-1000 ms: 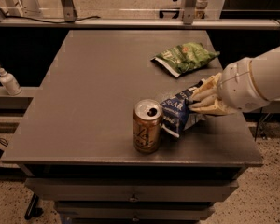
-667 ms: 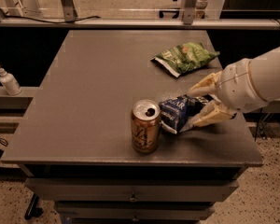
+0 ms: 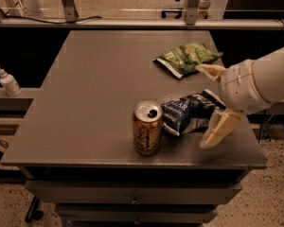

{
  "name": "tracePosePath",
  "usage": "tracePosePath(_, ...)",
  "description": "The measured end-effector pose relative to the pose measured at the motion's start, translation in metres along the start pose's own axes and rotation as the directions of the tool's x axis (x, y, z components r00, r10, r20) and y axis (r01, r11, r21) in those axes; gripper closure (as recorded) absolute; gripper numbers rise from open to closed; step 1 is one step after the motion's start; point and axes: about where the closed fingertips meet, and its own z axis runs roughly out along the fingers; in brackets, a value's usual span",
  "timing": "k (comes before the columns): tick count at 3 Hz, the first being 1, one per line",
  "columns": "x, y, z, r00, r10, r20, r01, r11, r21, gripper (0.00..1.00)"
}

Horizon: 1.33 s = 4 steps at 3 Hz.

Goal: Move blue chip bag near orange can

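The blue chip bag (image 3: 191,112) lies crumpled on the grey table (image 3: 99,93), its left end touching the orange can (image 3: 147,128). The can stands upright near the table's front edge, silver top showing. My gripper (image 3: 212,105) is at the bag's right end with its fingers spread wide: one fingertip (image 3: 208,69) is above the bag, the other (image 3: 217,130) hangs in front of it. The bag rests on the table, free of the fingers.
A green chip bag (image 3: 184,58) lies at the back right of the table. A white pump bottle (image 3: 8,81) stands on a shelf to the left. The table's front edge (image 3: 132,161) is close below the can.
The gripper was shut on the blue bag, then opened its fingers wide and let go. The bag settled flat against the can.
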Motion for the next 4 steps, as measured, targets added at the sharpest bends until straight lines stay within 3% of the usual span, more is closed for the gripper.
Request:
tracePosePath(1, 0.011, -0.012, -0.017, 1.000, 0.025, -0.005, -0.025, 0.9988, 0.041, 0.00)
tracePosePath(2, 0.035, -0.045, -0.053, 0.998, 0.042, -0.035, -0.037, 0.9918, 0.122, 0.00)
tracePosePath(3, 0.049, -0.086, -0.088, 0.997, 0.026, -0.073, -0.011, 0.9790, 0.204, 0.00)
tracePosePath(4, 0.043, -0.094, -0.097, 0.997, 0.016, -0.071, 0.000, 0.9742, 0.226, 0.00)
